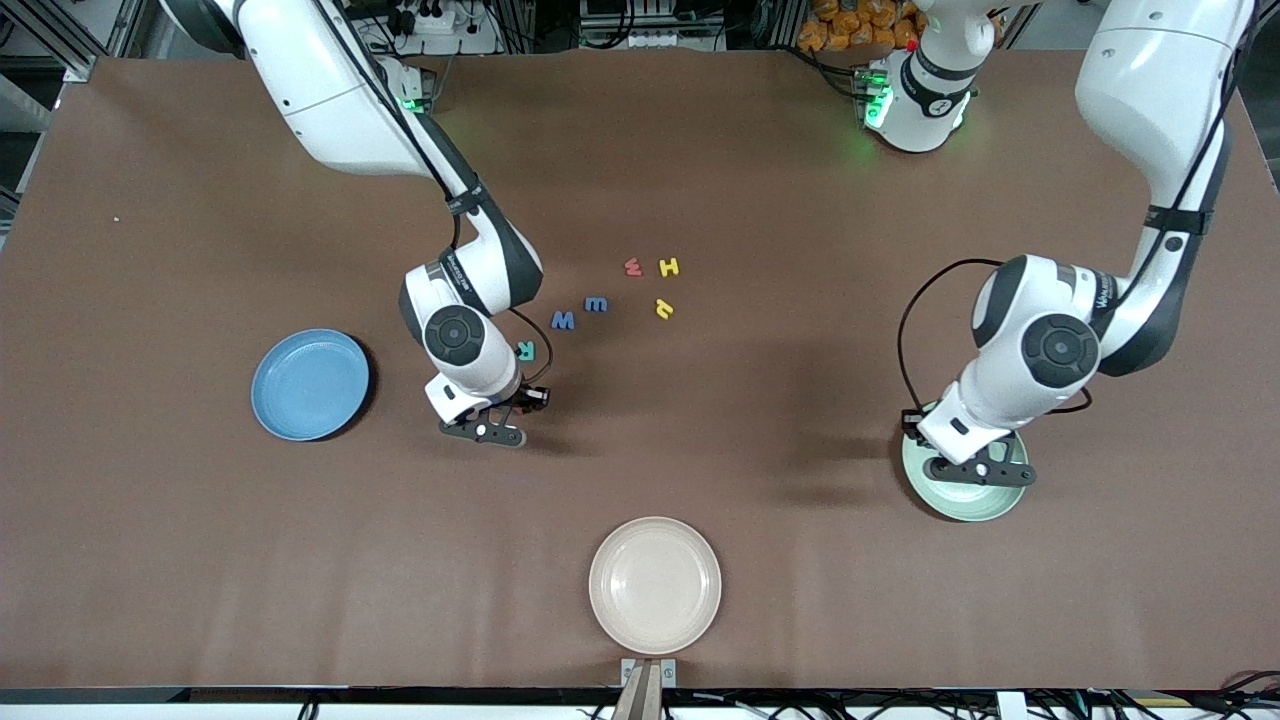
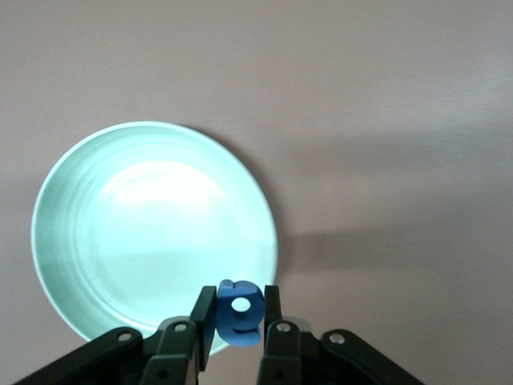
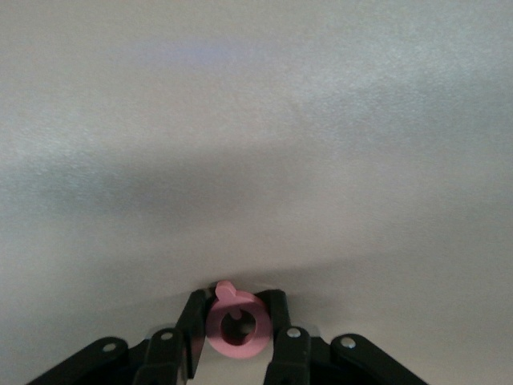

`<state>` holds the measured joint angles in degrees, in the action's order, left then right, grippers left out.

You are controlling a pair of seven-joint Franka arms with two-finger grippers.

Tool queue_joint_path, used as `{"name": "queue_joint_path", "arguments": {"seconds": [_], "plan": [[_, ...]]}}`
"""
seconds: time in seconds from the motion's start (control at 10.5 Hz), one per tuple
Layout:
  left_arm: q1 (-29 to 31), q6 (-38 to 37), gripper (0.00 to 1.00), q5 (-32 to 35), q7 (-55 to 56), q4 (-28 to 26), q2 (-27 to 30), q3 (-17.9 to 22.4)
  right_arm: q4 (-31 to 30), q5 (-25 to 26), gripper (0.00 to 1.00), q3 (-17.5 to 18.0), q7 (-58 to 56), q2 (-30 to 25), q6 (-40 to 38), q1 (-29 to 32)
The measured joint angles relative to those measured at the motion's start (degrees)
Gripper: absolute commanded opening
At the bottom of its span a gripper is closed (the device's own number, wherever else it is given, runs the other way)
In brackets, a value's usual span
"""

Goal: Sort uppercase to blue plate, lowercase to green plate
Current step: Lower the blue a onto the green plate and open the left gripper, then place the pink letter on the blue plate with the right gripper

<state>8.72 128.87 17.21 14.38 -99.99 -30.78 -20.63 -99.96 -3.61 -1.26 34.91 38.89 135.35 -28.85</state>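
From the front camera, the brown counter [image 1: 200, 560] carries three plates. The blue plate [image 1: 310, 384] lies toward the right arm's end, the green plate [image 1: 966, 478] toward the left arm's end, and a cream plate [image 1: 655, 585] sits between them, nearest that camera. Taking the yellow H [image 1: 669, 267] as landmark: the red w [image 1: 633, 266] lies just beside it toward the right arm's end; the yellow hooked letter [image 1: 664, 309] is slightly nearer the camera than the H; the blue m [image 1: 596, 304] and the blue W [image 1: 563, 320] lie nearer still and toward the right arm's end; the teal R [image 1: 526, 350] lies past the W, close beside the right arm. The right gripper [image 1: 486, 430] hangs over bare counter between the blue plate and the R. The left gripper [image 1: 982, 470] hangs over the green plate.

In the left wrist view, the left gripper [image 2: 240, 317] has its fingers [image 2: 206, 314] pinched narrow on the blue rounded letter [image 2: 240, 313], with the green plate [image 2: 152, 233] below, the letter over its rim.

In the right wrist view, the right gripper [image 3: 237, 321] has its fingers [image 3: 192, 317] closed narrow on the red Q [image 3: 236, 327], which looks pink here, above bare counter [image 3: 256, 144].
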Motion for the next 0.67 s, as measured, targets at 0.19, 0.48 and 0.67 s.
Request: {"name": "queue_joint_path", "arguments": {"seconds": [0.19,0.48,0.67], "plan": [[3.90,0.01,0.04,0.00,-4.50,0.98,-2.48,0.11,1.90,-0.78,0.32,0.01,-4.31,-0.04,-4.22,1.38],[6.25,0.27,1.00,0.00,-6.29,2.29,-6.01,0.09,3.61,-0.77,0.32,-0.18,-14.46,-1.86,-8.82,5.20],[6.46,0.27,1.00,0.00,-6.32,3.73,-6.67,0.05,3.72,-0.74,0.33,-1.82,-23.10,-3.94,-14.69,7.65]]}}
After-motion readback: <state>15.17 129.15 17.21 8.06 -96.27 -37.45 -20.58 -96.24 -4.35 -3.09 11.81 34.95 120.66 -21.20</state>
